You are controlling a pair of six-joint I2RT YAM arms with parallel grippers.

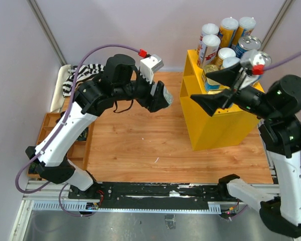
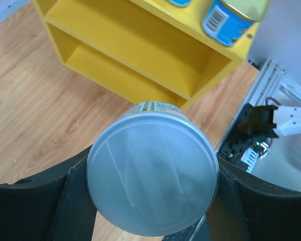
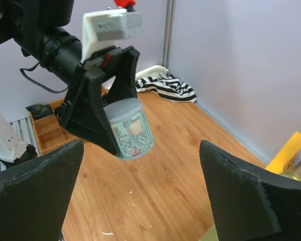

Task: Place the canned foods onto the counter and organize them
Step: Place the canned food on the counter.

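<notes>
**Can** [image 2: 153,175]: silver lid, pale green-and-white label. It is hanging tilted in the air above the tabletop [image 1: 140,145], at 9 o'clock of the counter [image 1: 220,125] and apart from it.

**Left tool** [image 1: 159,96]: it is clamping the can across its side wall, fingers [image 2: 65,201] sitting at 9 and 3 o'clock of the lid.

**Right tool** [image 1: 218,89]: it is gaping wide and carrying nothing, hovering by the counter's top.

**Stored cans** [image 1: 231,40]: they are standing clustered on the counter's top, toward 12 o'clock.

**Handling, judged:** the can is looking rigid, probably fairly heavy if full, with a smooth wall likely to slip. The mid-wall is looking like the best hold, squeezing across the widest part rather than near the lid rim.
</notes>
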